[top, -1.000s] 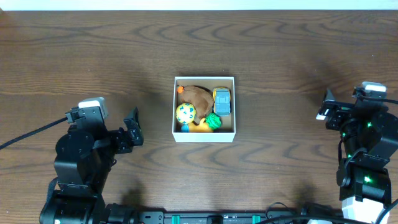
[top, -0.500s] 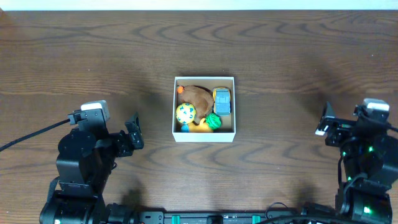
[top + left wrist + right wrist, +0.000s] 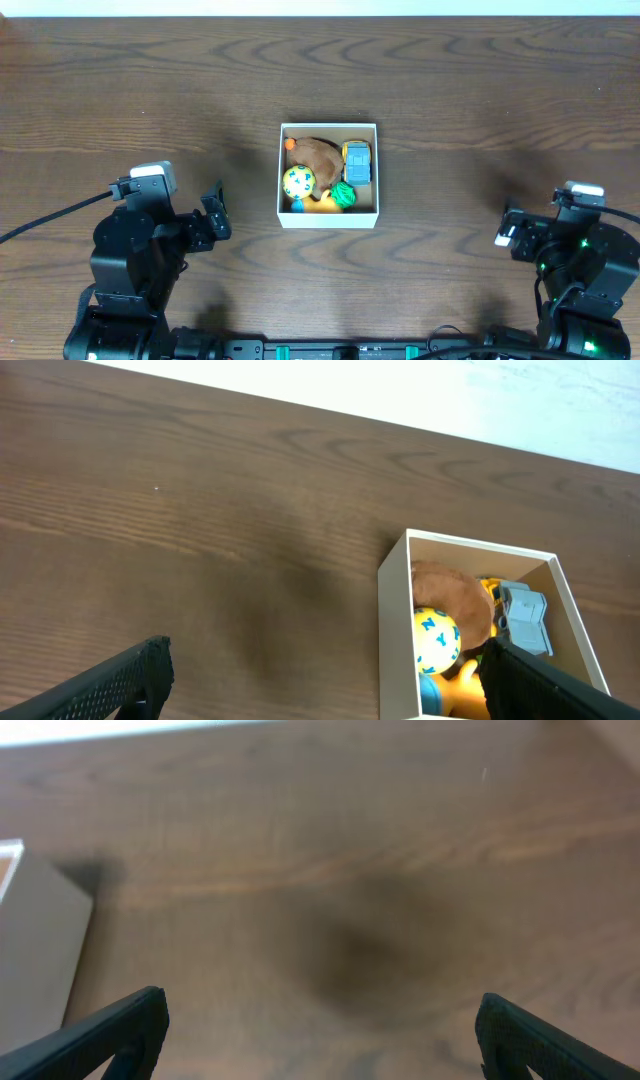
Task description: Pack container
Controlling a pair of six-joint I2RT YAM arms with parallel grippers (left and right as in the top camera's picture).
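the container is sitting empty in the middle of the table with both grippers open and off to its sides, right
Not empty. The overhead view shows the container holding toys, among them a yellow ball and a blue-grey car. The rest is right: it sits in the middle of the table, and the left gripper and right gripper are open, off to its sides.

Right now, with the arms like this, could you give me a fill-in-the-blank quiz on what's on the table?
The container rests on a dark ____ table.
Inside it, the spotted ball is mostly ____.
The left gripper and right gripper both stand ____, holding nothing.
Missing words: wooden; yellow; open.
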